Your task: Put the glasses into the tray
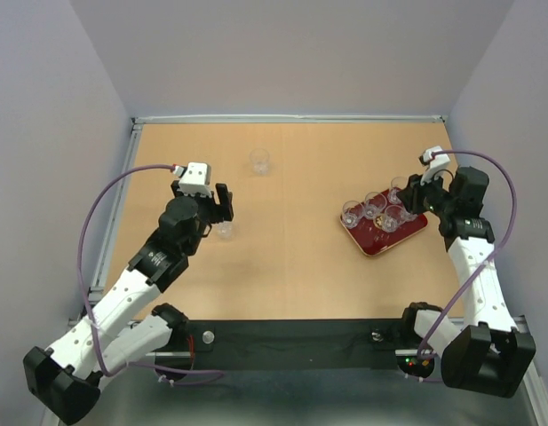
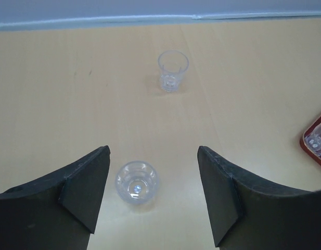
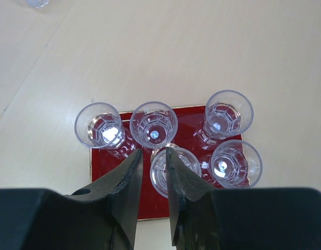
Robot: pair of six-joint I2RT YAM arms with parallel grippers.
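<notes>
Two glasses are not yet in the tray (image 3: 189,121). Both stand upright on the table (image 1: 291,266), on the left arm's side and well apart from the tray. Five others are in the tray, grouped close together.

The left gripper (image 2: 154,151) hangs over the near glass (image 2: 137,182) with its fingers spread wide. In the left wrist view that glass sits in the gap between them, mouth up and touching neither. It is off centre, closer to the finger (image 2: 87,187) on the left of that view than to the other one. The glass is round and its axis is upright, so I judge that no wrist turn is needed. What matters is a small sideways shift to centre the glass, then a descent before closing. Otherwise the closer finger would reach it first and could push or tip it.

The far glass (image 2: 173,70) stands ahead of the fingertips, toward the back of the table. The left arm is the nearer one for that glass too.

The right gripper (image 3: 153,152) is over the tray with its fingers drawn nearly together. The front glass (image 3: 183,169) shows in the narrow gap in the right wrist view. The fingers do not pinch that glass, but whether they straddle its wall or are clear above the rim cannot be told. Its neighbours stand just beside it.
</notes>
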